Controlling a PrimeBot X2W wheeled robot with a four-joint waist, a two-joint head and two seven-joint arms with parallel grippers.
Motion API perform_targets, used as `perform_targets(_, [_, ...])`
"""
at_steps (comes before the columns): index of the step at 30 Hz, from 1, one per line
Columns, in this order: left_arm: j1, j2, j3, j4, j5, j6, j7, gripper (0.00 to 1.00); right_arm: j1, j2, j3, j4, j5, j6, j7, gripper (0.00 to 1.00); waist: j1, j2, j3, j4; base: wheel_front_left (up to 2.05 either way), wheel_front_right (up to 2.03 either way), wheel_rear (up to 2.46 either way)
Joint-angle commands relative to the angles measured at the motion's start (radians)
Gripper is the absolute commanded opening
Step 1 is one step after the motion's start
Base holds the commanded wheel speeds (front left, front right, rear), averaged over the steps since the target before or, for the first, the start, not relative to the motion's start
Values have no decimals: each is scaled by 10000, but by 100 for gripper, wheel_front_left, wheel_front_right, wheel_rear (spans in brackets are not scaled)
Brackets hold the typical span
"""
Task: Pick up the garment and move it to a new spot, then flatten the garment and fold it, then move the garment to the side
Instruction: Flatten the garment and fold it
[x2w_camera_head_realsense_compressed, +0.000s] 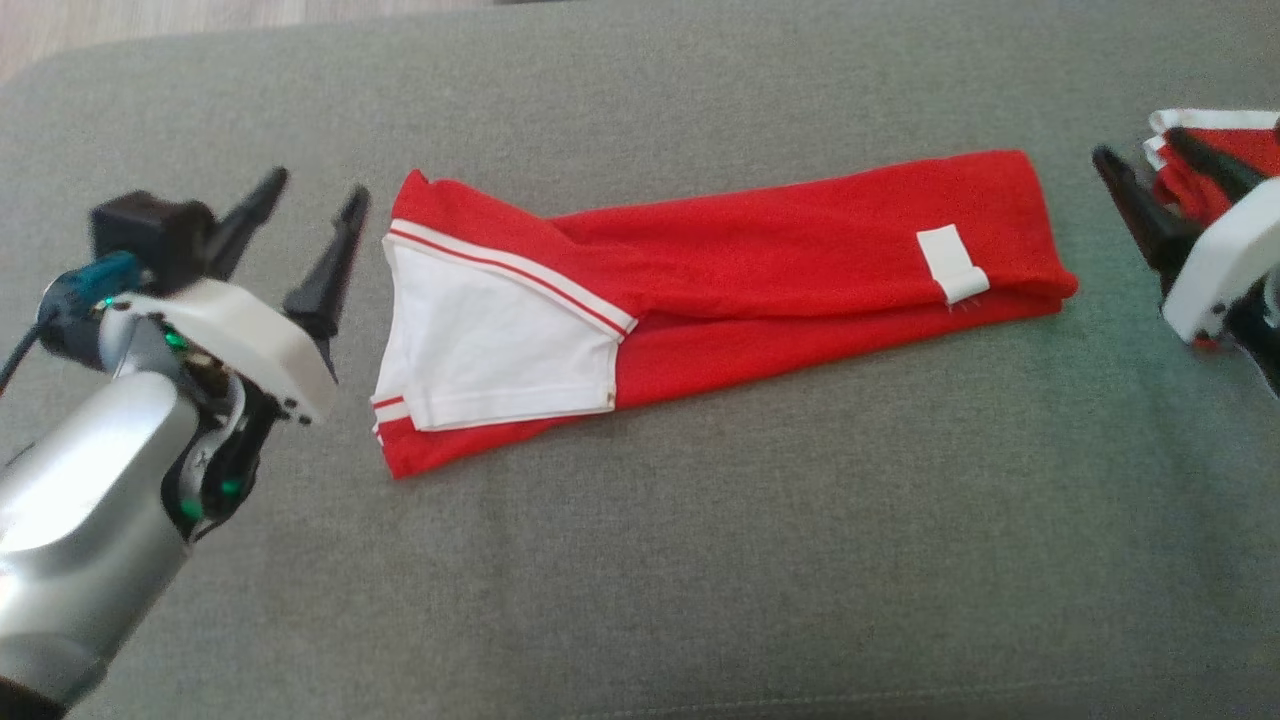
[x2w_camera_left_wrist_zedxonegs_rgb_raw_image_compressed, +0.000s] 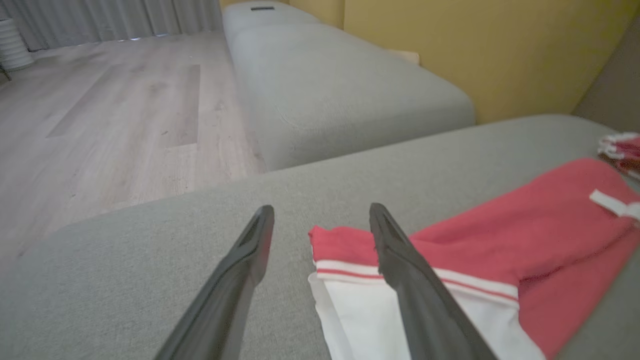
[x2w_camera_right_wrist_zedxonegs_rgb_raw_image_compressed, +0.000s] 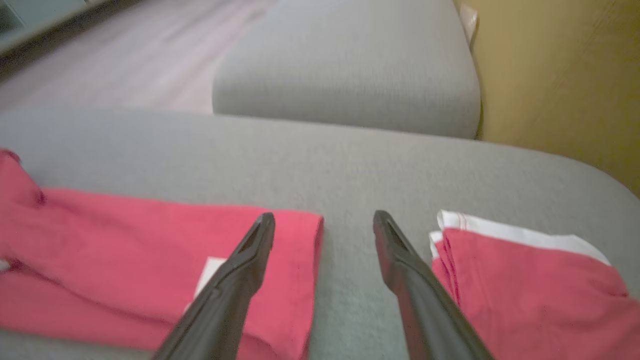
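Note:
The garment (x2w_camera_head_realsense_compressed: 800, 240) is red with a white side panel and a small white tag. It lies folded into a long narrow strip across the grey cushion (x2w_camera_head_realsense_compressed: 700, 560). My left gripper (x2w_camera_head_realsense_compressed: 318, 185) hovers open just off the garment's left end, with nothing between its fingers. In the left wrist view, my left gripper (x2w_camera_left_wrist_zedxonegs_rgb_raw_image_compressed: 321, 209) straddles the corner of the garment (x2w_camera_left_wrist_zedxonegs_rgb_raw_image_compressed: 500, 240). My right gripper (x2w_camera_head_realsense_compressed: 1138, 145) stands open just past the garment's right end. In the right wrist view, my right gripper (x2w_camera_right_wrist_zedxonegs_rgb_raw_image_compressed: 324, 216) spans the garment's right end and bare cushion beside it.
A second folded red and white garment (x2w_camera_head_realsense_compressed: 1215, 150) lies at the far right, partly behind my right gripper, and is also seen as a folded stack (x2w_camera_right_wrist_zedxonegs_rgb_raw_image_compressed: 525, 280). Beyond the cushion stand another grey seat (x2w_camera_left_wrist_zedxonegs_rgb_raw_image_compressed: 340, 90), a wooden floor (x2w_camera_left_wrist_zedxonegs_rgb_raw_image_compressed: 125, 110) and a yellow wall (x2w_camera_left_wrist_zedxonegs_rgb_raw_image_compressed: 475, 45).

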Motion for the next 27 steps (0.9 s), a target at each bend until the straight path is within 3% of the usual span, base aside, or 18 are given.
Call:
perform_targets(1, [-118,280,662,-161,-123,143,-175,100,83,-24,-191,-249,139,-9,-236,100,0,0,-95,-70,0,0,0])
perform_targets(7, [754,-509,2891,-1086,258,952,-442,100,478,792,-1537,-437,274,-9,-1786,100,0,0,-307,-161,0,0,0])
perform_targets(12, [2316,-1668,5039,-1969,1597,1028,-447,100,1053,1849,-2613,-357,-267,-9,-2937,100,0,0,-428,-228,0,0,0])
perform_targets(19, [4443,-3384,6704,-2062,3171,195,-448,100,2315,3535,-4038,-284,-1739,-9,-3554,100,0,0,-587,-282,0,0,0])
perform_targets(27, [5031,-4644,7731,-1576,4554,-991,-449,100,3221,4718,-5546,-471,-3592,-9,-3404,100,0,0,-383,-118,0,0,0])
